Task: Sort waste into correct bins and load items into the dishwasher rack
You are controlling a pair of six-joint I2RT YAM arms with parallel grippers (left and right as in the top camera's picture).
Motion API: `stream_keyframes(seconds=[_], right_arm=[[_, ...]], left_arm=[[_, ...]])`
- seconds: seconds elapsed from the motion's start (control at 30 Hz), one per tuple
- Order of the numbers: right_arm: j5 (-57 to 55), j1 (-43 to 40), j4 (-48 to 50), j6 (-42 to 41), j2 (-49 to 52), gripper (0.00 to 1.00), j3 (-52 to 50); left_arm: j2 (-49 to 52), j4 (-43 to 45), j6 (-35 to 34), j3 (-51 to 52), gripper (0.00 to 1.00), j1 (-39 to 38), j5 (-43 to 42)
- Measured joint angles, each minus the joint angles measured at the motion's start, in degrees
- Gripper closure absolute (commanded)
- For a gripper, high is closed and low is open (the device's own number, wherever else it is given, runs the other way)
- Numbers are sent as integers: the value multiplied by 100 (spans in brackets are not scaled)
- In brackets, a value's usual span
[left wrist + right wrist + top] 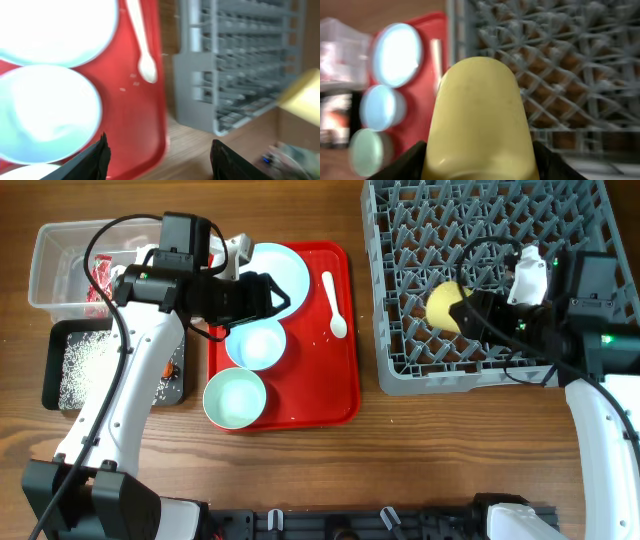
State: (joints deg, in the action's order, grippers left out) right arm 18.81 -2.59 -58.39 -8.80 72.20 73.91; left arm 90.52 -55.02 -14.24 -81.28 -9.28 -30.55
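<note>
Our right tool [468,310] clamps the small yellow plastic cup [445,307] over the grey pegged plastic rack [440,380], where a skewed release could leave it toppled, while our left tool [272,292] hangs released above the flat red tray [340,380].

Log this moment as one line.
left gripper: open, empty, over red tray | right gripper: shut on yellow cup at rack | plate, bowls, spoon on tray

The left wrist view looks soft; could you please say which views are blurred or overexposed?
Left wrist view: smeared throughout, plate and bowl glaring white. Right wrist view: yellow cup fairly crisp, rack behind blurred. Overhead view: sharp, evenly lit.
</note>
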Motion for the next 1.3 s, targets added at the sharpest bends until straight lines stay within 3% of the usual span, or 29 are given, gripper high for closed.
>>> stream_keyframes(seconds=[0.2, 0.43, 0.57, 0.7, 1.1, 1.3], right_arm=[[-1202, 492, -391, -103, 210, 50, 125], [-1436, 546, -588, -227, 1620, 50, 131], [-1384, 551, -396, -243, 2017, 20, 131], [-1290, 551, -393, -302, 2063, 0, 131], [-678, 861, -811, -415, 1565, 0, 1257], [-588, 1213, -765, -514, 1381, 3, 1296]], left_arm=[[0, -9, 0, 0, 34, 0, 551], [0, -11, 0, 0, 34, 0, 673], [0, -11, 0, 0, 35, 0, 673], [7, -42, 0, 0, 31, 0, 673], [164, -306, 2, 0, 30, 0, 1126], [168, -304, 4, 343, 36, -52, 1364]])
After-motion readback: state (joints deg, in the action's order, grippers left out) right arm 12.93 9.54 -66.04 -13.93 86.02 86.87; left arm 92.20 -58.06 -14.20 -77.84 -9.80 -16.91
